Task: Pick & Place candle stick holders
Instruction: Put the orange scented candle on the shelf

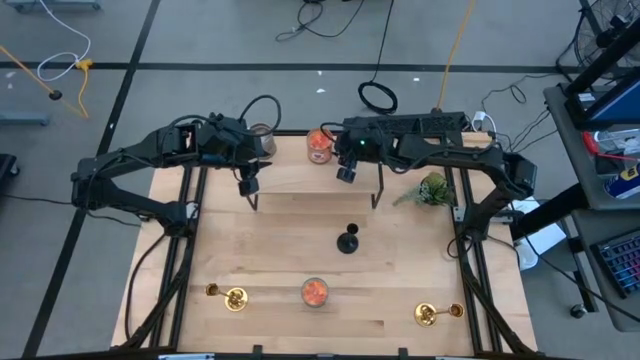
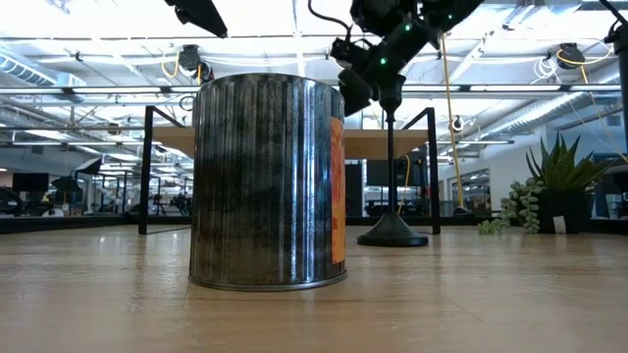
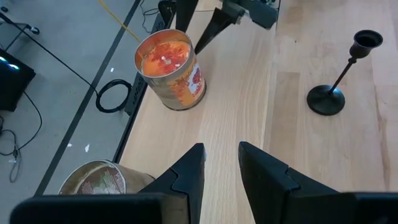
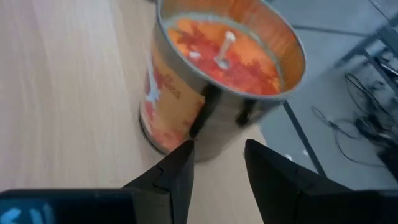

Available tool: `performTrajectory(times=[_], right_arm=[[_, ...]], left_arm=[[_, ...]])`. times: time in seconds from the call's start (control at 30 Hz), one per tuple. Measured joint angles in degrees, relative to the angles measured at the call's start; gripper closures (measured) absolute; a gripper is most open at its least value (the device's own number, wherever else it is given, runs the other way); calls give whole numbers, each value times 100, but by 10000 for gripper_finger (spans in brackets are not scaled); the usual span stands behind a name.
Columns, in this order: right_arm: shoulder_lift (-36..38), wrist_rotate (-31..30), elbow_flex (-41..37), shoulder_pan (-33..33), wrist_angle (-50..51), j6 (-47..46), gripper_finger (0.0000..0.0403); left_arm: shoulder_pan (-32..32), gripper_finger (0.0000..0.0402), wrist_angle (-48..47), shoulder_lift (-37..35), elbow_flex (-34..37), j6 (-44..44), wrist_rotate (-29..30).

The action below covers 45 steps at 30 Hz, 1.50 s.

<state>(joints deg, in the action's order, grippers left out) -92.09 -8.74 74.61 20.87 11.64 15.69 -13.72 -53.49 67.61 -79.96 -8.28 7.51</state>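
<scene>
The matte black holder (image 1: 347,240) stands upright on its round base at mid-table; it also shows in the low view (image 2: 391,230) and the left wrist view (image 3: 336,74). Two gold holders (image 1: 235,297) (image 1: 428,314) sit near the front edge, left and right. My left gripper (image 1: 248,185) hangs open and empty above the far left of the table; its fingers show in its wrist view (image 3: 217,168). My right gripper (image 1: 346,172) is open and empty beside the far orange jar (image 4: 217,81), above and behind the black holder (image 2: 358,88).
An orange-filled jar (image 1: 318,145) and a grey-filled jar (image 1: 262,135) stand at the far edge. Another orange jar (image 1: 314,291) stands at the front centre, close to the low camera (image 2: 267,181). A green sprig (image 1: 432,190) lies at the right. A raised wooden shelf on thin black legs (image 1: 378,200) spans the far side.
</scene>
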Motion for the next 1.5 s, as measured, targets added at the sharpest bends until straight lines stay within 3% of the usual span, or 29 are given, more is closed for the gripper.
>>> performTrajectory(times=[0.13,0.47,0.8,1.03,1.2,1.5], right_arm=[[13,551,-86,49,-370,-7,261],[8,550,-108,-11,-244,-36,261],[374,585,-105,-1035,-158,111,261],[467,640,-105,-1987,101,-851,261],[364,1028,-103,-2688,49,-1834,261],[-587,1171,-103,-3529,-654,-3243,261]], left_arm=[[0,295,0,0,0,-12,-2],[0,295,-14,0,0,7,-7],[29,295,-162,0,0,162,-49],[335,295,-370,0,0,421,-479],[627,295,-348,0,0,550,-263],[948,295,-337,0,0,563,-98]])
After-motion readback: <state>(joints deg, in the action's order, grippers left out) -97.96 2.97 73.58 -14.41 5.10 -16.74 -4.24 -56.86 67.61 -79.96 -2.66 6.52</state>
